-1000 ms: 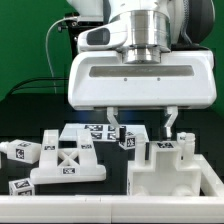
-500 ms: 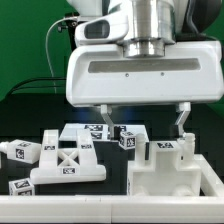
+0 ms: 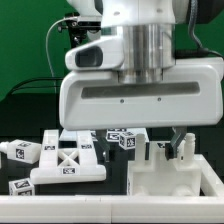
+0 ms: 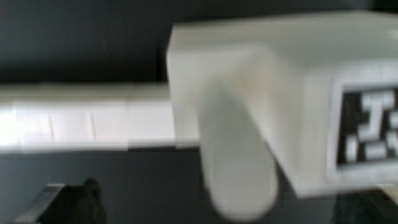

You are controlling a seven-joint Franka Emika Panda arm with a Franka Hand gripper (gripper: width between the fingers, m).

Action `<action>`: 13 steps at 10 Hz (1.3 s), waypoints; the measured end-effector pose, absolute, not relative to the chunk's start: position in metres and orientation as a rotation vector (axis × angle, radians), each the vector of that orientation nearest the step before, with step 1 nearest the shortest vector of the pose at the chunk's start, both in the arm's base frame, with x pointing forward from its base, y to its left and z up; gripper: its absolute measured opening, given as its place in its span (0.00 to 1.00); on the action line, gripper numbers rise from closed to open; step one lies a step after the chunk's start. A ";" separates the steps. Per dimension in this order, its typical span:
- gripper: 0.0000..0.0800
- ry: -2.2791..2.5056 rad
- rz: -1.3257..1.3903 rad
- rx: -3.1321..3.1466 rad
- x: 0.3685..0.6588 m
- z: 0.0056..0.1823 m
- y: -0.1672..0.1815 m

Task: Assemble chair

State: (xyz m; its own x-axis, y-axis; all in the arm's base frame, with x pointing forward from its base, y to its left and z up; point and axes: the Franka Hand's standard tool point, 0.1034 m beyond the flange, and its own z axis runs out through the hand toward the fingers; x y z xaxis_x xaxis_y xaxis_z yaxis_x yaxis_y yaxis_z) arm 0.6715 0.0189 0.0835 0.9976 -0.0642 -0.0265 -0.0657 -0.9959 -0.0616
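The chair lies in loose white tagged pieces on the dark table. A blocky joined body (image 3: 165,178) stands at the exterior view's right. A cross-braced panel (image 3: 68,165) lies at the left, with a leg piece (image 3: 20,152) beside it, a slab (image 3: 84,134) behind it and a small tagged piece (image 3: 124,139) in the middle. My gripper (image 3: 146,142) hangs open just above the blocky body, holding nothing. One fingertip (image 3: 186,146) shows by the body's top; the other shows by the panel. The blurred wrist view shows a white tagged block (image 4: 267,90) with a rounded white post (image 4: 240,160).
A white ledge (image 3: 60,210) runs along the front of the table. A black cable (image 3: 50,60) hangs behind at the exterior view's left. A white bar (image 4: 80,115) crosses the wrist view beside the block. The gripper's body hides much of the back of the table.
The fingers have spread wider apart. The gripper has come lower and closer to the camera. The parts have not moved.
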 end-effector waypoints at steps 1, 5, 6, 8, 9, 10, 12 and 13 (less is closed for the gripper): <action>0.81 0.119 0.141 -3.068 0.670 0.080 0.021; 0.81 0.129 0.307 -3.047 0.669 0.077 0.020; 0.81 0.133 0.313 -3.047 0.669 0.075 0.018; 0.81 0.156 0.332 -3.047 0.671 0.062 0.011; 0.81 0.167 0.338 -3.047 0.670 0.058 0.011; 0.81 0.176 0.349 -3.047 0.669 0.053 0.012; 0.81 0.187 0.373 -3.043 0.665 0.047 0.009; 0.81 0.190 0.381 -3.043 0.663 0.044 0.009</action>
